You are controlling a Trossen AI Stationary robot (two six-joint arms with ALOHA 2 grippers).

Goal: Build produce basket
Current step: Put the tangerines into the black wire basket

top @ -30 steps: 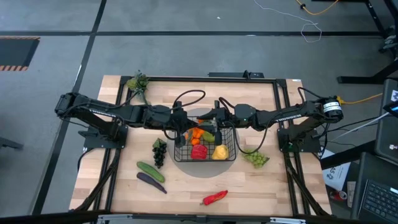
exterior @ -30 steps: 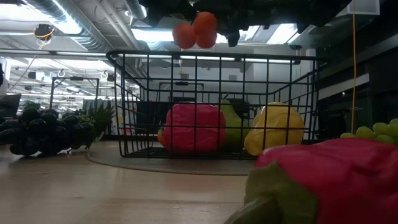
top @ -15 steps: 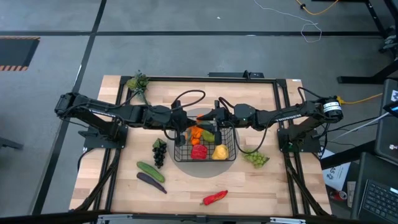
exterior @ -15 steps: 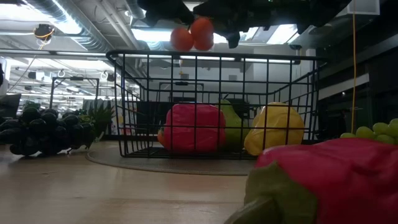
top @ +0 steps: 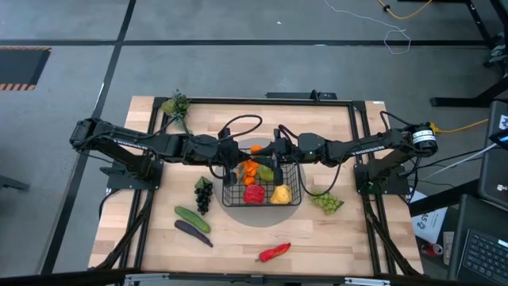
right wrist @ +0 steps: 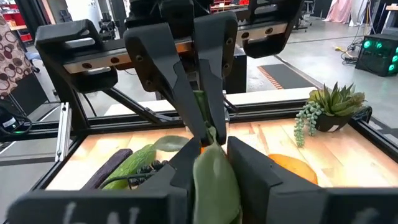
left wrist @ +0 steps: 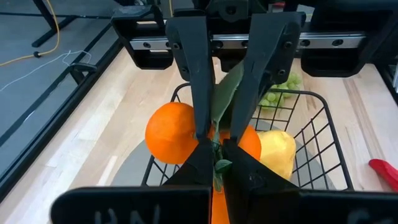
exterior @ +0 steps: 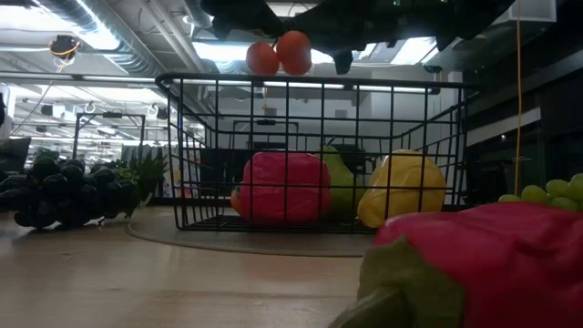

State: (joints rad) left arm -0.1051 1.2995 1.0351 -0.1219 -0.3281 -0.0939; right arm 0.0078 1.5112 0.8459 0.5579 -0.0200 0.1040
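Two oranges joined by a green stem and leaf (exterior: pixel 279 53) hang above the black wire basket (top: pixel 292 184), between both grippers. They also show in the high view (top: pixel 250 168). My left gripper (left wrist: pixel 217 158) is shut on the stem between the oranges. My right gripper (right wrist: pixel 214 163) is closing on the leaf. A red apple (top: pixel 254 193), a yellow lemon (top: pixel 279 193) and a green pear (top: pixel 267 175) lie on the basket floor. My left gripper pinches the green stem (left wrist: pixel 217 167) between the two oranges, coming level from the table's left. The oranges hang either side of the fingers, clear of the basket. My right gripper is closing on the long green leaf (right wrist: pixel 214 177) between its two fingers, coming level from the table's right, opposite the left gripper.
On the table lie dark grapes (top: pixel 204 193), a cucumber (top: pixel 192 218) and an eggplant (top: pixel 193 232) left of the basket, a red pepper (top: pixel 274 252) near the front and green grapes (top: pixel 327 202) to the right. A small potted plant (top: pixel 175 105) stands at the far left.
The pair of oranges has sunk a little toward the basket rim and turned more level. Both grippers stay close together above the basket.
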